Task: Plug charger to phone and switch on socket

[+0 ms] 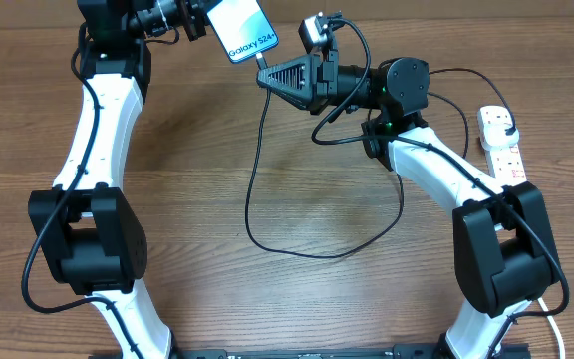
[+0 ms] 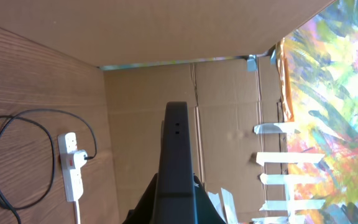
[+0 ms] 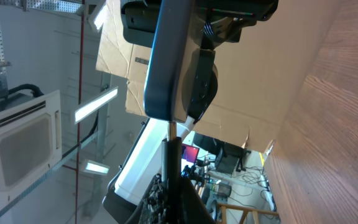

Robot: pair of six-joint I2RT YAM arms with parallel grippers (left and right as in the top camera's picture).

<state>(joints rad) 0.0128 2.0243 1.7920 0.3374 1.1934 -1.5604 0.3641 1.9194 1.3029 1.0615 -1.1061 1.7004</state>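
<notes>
Phone (image 1: pixel 248 33) in left end effector (image 1: pixel 205 22)

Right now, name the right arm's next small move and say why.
Probably ease the right gripper toward the phone, pressing the charger tip straight into its short edge. The left gripper holds the phone, and in the right wrist view the tip meets that edge, though full seating cannot be told.

Looks like a lab to me: cardboard screen (image 2: pixel 229 93) at 12 o'clock of my table (image 1: pixel 267 150), ceiling AC cassette (image 3: pixel 20 143), strip lights (image 3: pixel 95 106), cluttered monitor desks (image 3: pixel 225 158).
</notes>
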